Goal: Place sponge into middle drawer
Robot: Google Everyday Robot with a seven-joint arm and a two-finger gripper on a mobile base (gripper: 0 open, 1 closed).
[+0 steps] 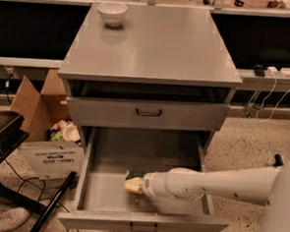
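The middle drawer (103,187) is pulled out wide, with a grey floor and a small dark loop handle on its front. My gripper (138,184) reaches in from the right on a long white arm, low over the front middle of the drawer floor. It is shut on the sponge (131,185), whose dark green layer lies over a pale yellow body. The sponge sits at or just above the floor; I cannot tell if it touches.
Another grey drawer (147,113) above shows only its shut front. A white bowl (112,12) stands on the cabinet top at the back left. A cardboard box (35,104), a white box (51,159) and a black stand (3,134) crowd the floor on the left.
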